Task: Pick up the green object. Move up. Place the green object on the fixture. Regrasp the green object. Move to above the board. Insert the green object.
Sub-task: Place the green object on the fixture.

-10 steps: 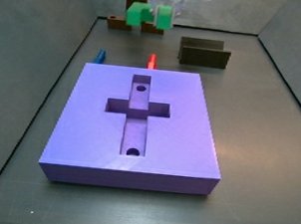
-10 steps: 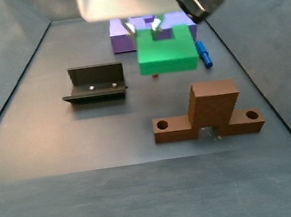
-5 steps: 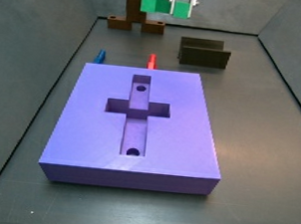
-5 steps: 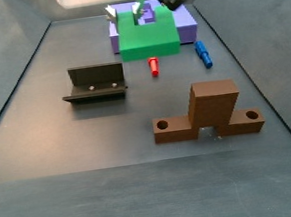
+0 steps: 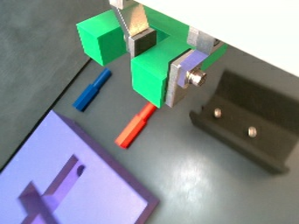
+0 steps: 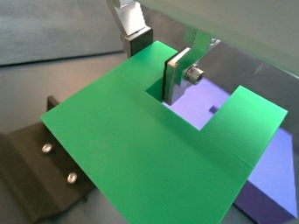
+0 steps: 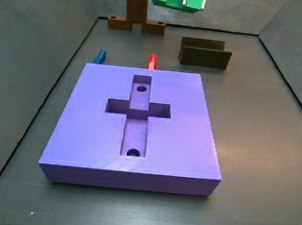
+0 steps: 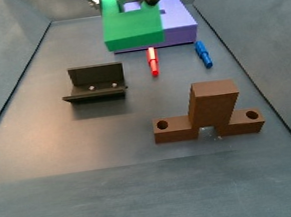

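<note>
The green object [image 8: 130,25] is bright green, held between the silver, dark-padded fingers of the gripper [image 5: 160,54]. The board [image 7: 137,123] is purple. The fixture [image 8: 95,84] is dark olive-brown. A red stick [image 8: 151,61] and a blue stick [image 8: 203,53] lie on the grey floor [image 8: 98,137], and the cross-shaped piece [image 8: 211,113] is orange-brown.

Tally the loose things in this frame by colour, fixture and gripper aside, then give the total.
Green: 1, the green object, held in the gripper up off the floor
Purple: 1, the board
Brown: 1, the cross piece
Red: 1, a peg
Blue: 1, a peg
Total: 5
</note>
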Motion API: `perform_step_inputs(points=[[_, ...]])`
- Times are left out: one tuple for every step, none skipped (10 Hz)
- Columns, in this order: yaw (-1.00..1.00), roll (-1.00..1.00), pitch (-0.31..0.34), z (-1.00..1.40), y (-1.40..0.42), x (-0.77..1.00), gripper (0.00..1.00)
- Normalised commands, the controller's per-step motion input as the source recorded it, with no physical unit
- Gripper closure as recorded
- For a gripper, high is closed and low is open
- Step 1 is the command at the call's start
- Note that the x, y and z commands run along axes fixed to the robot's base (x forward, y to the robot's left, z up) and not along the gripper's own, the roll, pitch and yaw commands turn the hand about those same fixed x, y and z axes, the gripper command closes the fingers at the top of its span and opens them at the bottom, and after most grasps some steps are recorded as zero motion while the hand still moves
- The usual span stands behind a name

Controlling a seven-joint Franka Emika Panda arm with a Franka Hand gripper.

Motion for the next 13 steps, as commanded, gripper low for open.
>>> perform_step_inputs(points=[[-0.19,-0.77,-0.177,-0.28,0.13,0.96,1.0],[-0.12,-0.76,-0.174,-0.25,0.15,0.98,1.0],[-0.07,-0.61,0.0,0.0,0.18,0.98,1.0],[-0.03,-0.53,0.0,-0.01,0.19,1.0,1.0],[0.0,-0.4,0.0,-0.28,0.16,0.88,1.0],[0.0,-0.09,-0.049,-0.51,0.0,0.85,1.0],[0.01,0.0,-0.011,-0.58,-0.09,0.94,1.0],[0.0,0.02,0.131,-0.27,-0.09,1.0,1.0],[0.01,0.0,0.174,-0.08,0.0,1.0,1.0],[0.14,0.0,0.249,0.03,0.0,1.0,1.0],[0.0,-0.06,-0.086,0.01,0.01,0.81,1.0],[0.0,0.0,-0.297,0.0,0.0,0.78,1.0],[0.0,0.0,-0.197,0.0,0.0,1.0,1.0]])
